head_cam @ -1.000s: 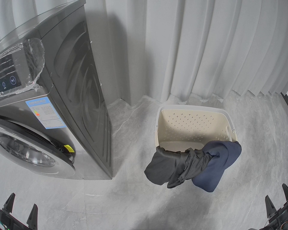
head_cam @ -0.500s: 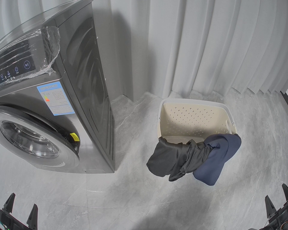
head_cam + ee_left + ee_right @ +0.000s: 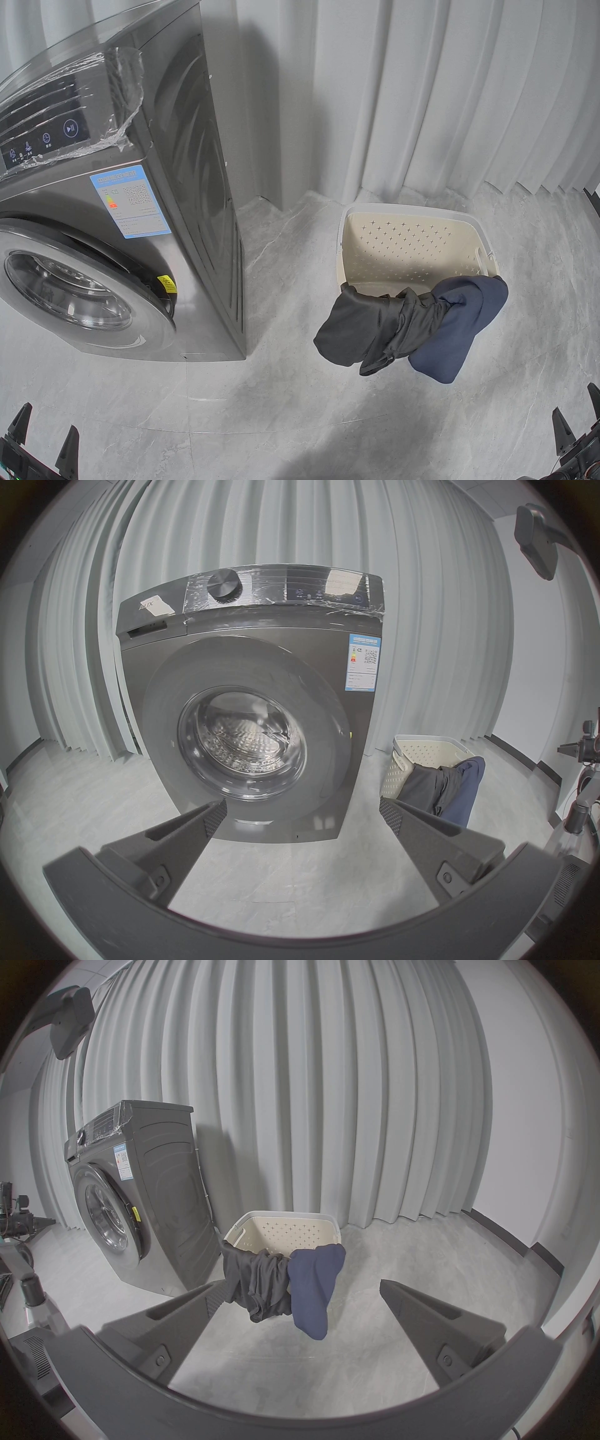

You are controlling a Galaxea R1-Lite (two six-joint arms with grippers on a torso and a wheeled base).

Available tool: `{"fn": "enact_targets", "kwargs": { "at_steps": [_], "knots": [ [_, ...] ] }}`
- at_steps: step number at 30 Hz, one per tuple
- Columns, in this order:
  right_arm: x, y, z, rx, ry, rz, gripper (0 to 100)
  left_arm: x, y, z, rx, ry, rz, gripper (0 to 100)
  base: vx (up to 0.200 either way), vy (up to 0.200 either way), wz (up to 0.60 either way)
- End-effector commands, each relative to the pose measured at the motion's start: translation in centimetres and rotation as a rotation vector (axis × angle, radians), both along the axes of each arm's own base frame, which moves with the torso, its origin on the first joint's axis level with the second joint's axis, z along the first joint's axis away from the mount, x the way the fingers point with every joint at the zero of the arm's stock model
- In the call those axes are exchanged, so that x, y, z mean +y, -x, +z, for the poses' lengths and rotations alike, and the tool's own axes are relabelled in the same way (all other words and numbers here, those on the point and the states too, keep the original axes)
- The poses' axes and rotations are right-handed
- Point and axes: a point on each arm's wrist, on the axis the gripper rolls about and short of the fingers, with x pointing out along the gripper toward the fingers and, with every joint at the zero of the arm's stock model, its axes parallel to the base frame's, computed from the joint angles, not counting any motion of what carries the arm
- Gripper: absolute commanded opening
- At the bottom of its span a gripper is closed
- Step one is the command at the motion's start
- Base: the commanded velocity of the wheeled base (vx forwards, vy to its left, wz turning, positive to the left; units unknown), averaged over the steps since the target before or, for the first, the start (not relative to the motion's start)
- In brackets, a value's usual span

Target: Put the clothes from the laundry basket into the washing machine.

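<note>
A cream laundry basket (image 3: 412, 240) stands on the floor before the curtain. Over its near rim hang a dark grey garment (image 3: 369, 325) and a navy garment (image 3: 459, 328). The grey washing machine (image 3: 119, 206) stands to the left, its round door (image 3: 69, 290) ajar. My left gripper (image 3: 44, 434) is low at the near left, open and holding nothing. My right gripper (image 3: 581, 415) is low at the near right, also open. In the left wrist view the washing machine (image 3: 250, 692) faces me with the basket (image 3: 425, 758) beside it. The right wrist view looks at the basket (image 3: 284, 1232) and garments (image 3: 281, 1282).
White curtains (image 3: 437, 94) hang behind the basket and machine. Grey marble floor (image 3: 269, 400) lies open between me, the machine and the basket. A plastic film (image 3: 62, 125) covers the machine's control panel.
The head view has shifted: machine and basket sit further right in the picture, and more of the machine's front and door shows. Both grippers keep their place in the picture.
</note>
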Motion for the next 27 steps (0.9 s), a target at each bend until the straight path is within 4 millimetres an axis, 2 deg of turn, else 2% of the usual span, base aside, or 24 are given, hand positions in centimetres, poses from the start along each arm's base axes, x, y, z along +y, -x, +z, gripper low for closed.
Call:
{"fn": "enact_targets", "kwargs": {
  "at_steps": [1, 9, 18, 27],
  "knots": [
    [0.00, -0.07, -0.50, 0.008, 0.001, 0.001, 100, 0.00, -0.02, -0.52, 0.002, 0.000, 0.001, 100, 0.000, 0.200, 0.00],
    [0.00, -0.08, -0.51, 0.012, 0.001, 0.000, 100, 0.00, 0.00, -0.52, 0.001, 0.000, 0.001, 100, 0.000, 0.200, 0.00],
    [0.00, -0.07, -0.50, 0.009, -0.002, 0.000, 100, 0.00, 0.00, -0.52, 0.001, 0.000, 0.001, 100, 0.000, 0.000, 0.20],
    [0.00, -0.07, -0.50, 0.009, -0.002, 0.000, 100, 0.00, 0.00, -0.52, 0.001, 0.002, 0.001, 100, 0.000, 0.200, 0.00]
  ]
}}
